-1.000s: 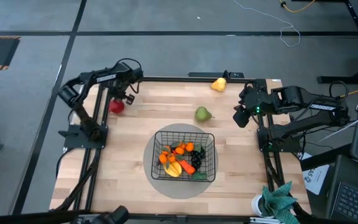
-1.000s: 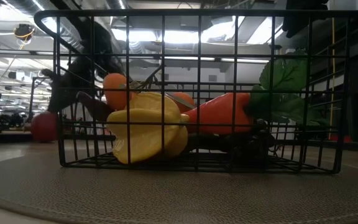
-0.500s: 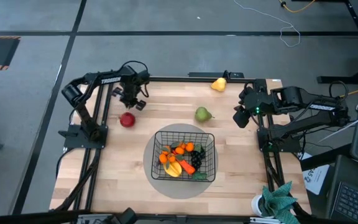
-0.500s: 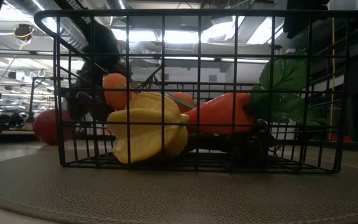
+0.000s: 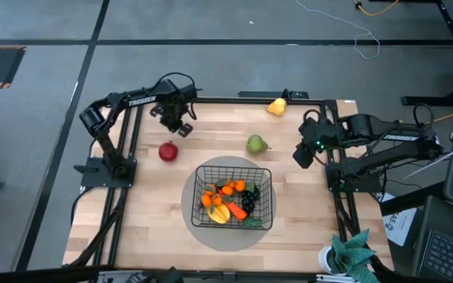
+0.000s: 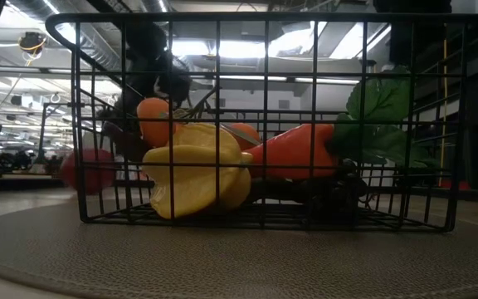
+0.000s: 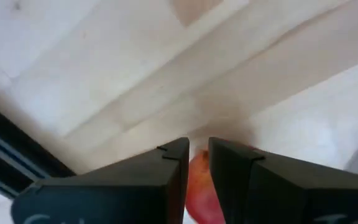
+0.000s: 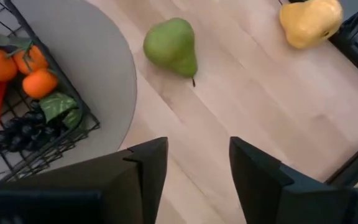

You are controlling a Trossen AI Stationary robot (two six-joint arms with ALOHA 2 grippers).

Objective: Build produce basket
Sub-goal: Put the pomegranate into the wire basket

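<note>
The black wire basket (image 5: 234, 196) stands on a round grey mat and holds small oranges, an orange carrot (image 6: 293, 149), a yellow piece (image 6: 193, 170), dark grapes and green leaves. A red apple (image 5: 167, 151) lies loose on the wood left of the basket; it also shows past the fingers in the left wrist view (image 7: 201, 186). My left gripper (image 5: 179, 122) hovers beyond the apple, shut and empty. A green pear (image 5: 256, 145) lies on the table beyond the basket, and a yellow piece (image 5: 277, 106) lies at the far edge. My right gripper (image 8: 197, 162) is open and empty, right of the pear.
The grey mat (image 5: 203, 236) reaches a little past the basket on all sides. The table's black frame rail (image 5: 250, 96) runs along the far edge, close to the yellow piece. Bare wood lies left and right of the basket.
My left gripper has gone toward the table's right edge along the far side. The red apple has moved over the table from the far left corner toward the basket and the near edge. It now lies apart from the gripper. My right gripper has shifted a little toward the near edge.
</note>
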